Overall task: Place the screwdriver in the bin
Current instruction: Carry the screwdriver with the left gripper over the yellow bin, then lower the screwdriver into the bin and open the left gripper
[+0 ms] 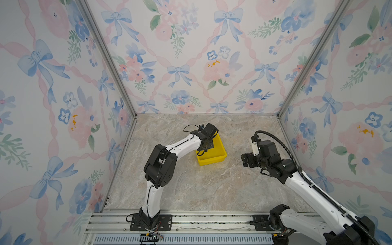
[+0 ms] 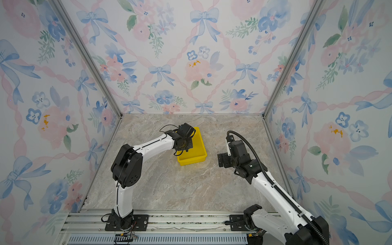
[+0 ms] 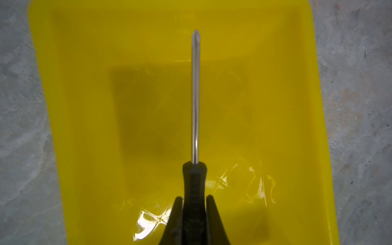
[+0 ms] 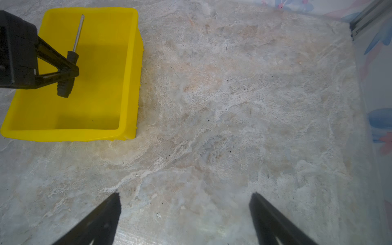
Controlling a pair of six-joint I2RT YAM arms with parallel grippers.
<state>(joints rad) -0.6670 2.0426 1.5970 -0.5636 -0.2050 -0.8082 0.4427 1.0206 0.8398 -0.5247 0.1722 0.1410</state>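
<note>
Screwdriver [image 3: 195, 95] and bin [image 3: 63, 127] fill the left wrist view. The left tool [image 3: 194, 203] is clamped on the black handle, its jaws narrow with one on each side. The bare metal shaft runs straight away from the tool over the yellow floor. The long axis lies along the bin's length, and the tip sits over the sloping end wall just short of the rim.

In the right wrist view, the left tool [image 4: 70, 70] reaches in from the left and holds the screwdriver [image 4: 73, 55] by the middle of its handle, above the bin's floor and inside its walls. The tip points to the far end of the bin [image 4: 129, 74], leaning slightly right, and the butt points near. Whether the shaft is dead level cannot be told. The right tool [image 4: 185, 198] stands wide and empty over bare bench [image 4: 212, 106], to the right of the bin.

In both top views the left arm's wrist covers the far left part of the bin [image 1: 214, 156], hiding the screwdriver and the left tool beneath it. The right tool [image 1: 246, 159] hangs well apart to the right.

The step in hand looks like the release. It would go best with the handle brought low to the floor and the axis kept along the bin's length, so neither end meets a wall. The jaws would then part and lift straight up clear of the handle. Dropped from this height, the round handle might bounce or roll.
</note>
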